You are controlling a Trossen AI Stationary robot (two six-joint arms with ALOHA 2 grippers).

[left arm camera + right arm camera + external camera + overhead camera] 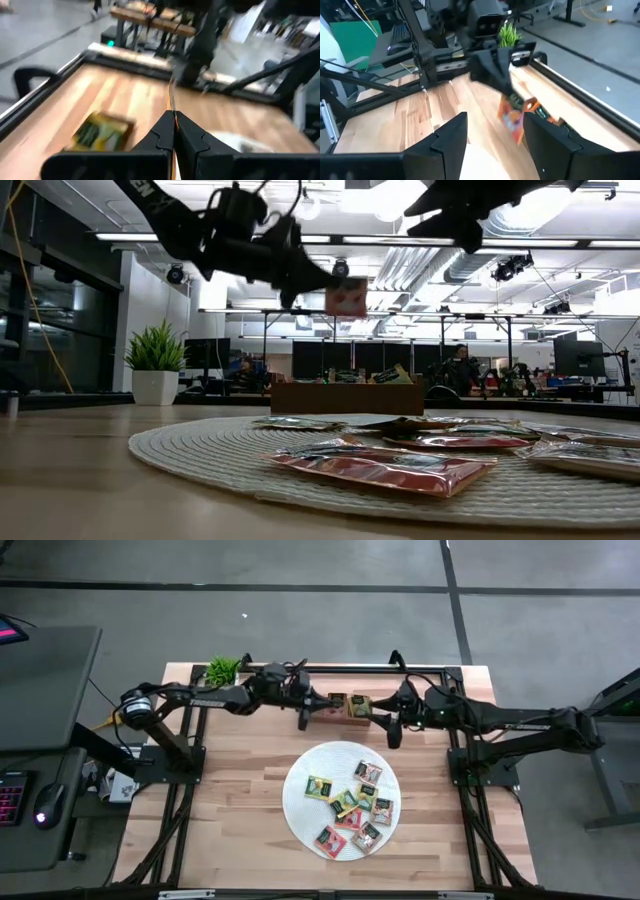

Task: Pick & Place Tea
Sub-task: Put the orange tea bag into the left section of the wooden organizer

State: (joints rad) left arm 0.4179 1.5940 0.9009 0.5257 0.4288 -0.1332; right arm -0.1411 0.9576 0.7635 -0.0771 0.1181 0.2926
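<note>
The left pincer [335,285] clenched an orange tea packet [347,298] above the tray [352,705] (near the table's far edge); the right pincer [492,132] stood released beside it.

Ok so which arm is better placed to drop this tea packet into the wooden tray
Left. The left gripper is shut on the orange tea packet, holding it in the air above the tray. The right gripper is open and holds nothing, beside it.

The tray [102,132] looks blurry in the left wrist view. The packet [171,107] there shows only its thin edge. The nearest packet [385,468] looks blurry.
</note>
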